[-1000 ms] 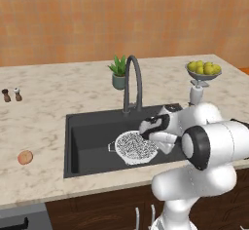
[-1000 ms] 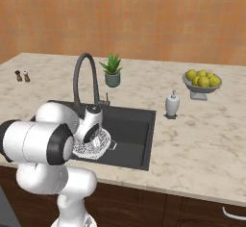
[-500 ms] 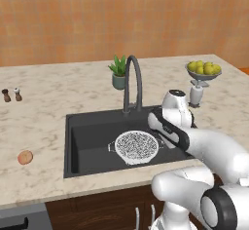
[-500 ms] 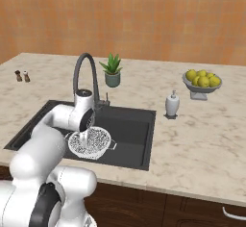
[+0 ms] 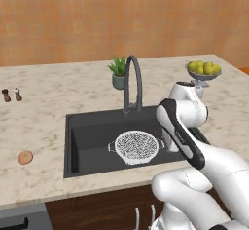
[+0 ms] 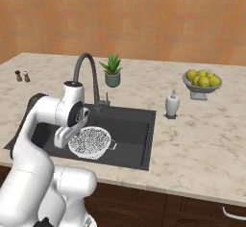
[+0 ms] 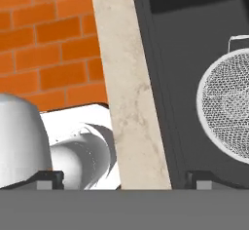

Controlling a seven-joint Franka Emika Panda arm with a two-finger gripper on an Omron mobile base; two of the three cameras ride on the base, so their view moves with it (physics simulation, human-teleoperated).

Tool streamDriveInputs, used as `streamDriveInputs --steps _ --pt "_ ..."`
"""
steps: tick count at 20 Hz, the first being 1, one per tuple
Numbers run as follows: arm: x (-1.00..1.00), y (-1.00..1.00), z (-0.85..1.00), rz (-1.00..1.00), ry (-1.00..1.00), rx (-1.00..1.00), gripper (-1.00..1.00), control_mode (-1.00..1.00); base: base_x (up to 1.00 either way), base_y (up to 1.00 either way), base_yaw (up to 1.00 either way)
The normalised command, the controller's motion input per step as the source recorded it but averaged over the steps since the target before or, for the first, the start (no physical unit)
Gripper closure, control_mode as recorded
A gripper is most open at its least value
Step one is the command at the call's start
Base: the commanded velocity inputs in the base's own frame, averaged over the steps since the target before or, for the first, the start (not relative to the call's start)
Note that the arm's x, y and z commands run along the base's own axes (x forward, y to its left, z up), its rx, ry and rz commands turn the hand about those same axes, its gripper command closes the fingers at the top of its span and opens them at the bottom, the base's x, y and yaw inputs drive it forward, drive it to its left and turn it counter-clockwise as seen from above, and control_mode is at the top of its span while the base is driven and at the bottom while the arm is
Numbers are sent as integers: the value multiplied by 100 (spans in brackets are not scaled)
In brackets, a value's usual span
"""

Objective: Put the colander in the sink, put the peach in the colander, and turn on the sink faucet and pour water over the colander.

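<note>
A second before, the hand was down at the colander [image 5: 135, 147] in the sink [image 5: 87, 141]; it had since let go and lifted away, and the colander sat alone on the basin floor, near the front wall, its mesh also showing in the hand view [image 7: 228, 107]. That suggested the first step was done and the peach was next. The hand [image 7: 124, 179] showed only its two dark tips at the frame's bottom, set wide apart with nothing between them, so it was open and empty. The peach [image 5: 25, 157] lay on the surface well left of the sink, near the front edge. The faucet [image 5: 133, 80] arched over the basin's back rim; the room left of the colander was bare
</note>
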Motion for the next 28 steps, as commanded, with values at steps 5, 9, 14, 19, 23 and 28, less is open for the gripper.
streamDriveInputs --steps 5,9,14,19,23,28 --pt "-87 64 5 -57 2 1 -100 -100 0 0 0" --pt "-56 81 3 -56 0 0 -100 -100 0 0 0" --pt "-11 100 11 -40 -3 -2 -100 -100 0 0 0" --pt "13 100 7 -32 -2 -4 -100 -100 0 0 0" --pt "32 100 -2 -28 -5 -3 -100 -100 0 0 0" --pt "37 100 -2 -25 -8 -1 -100 -100 0 0 0"
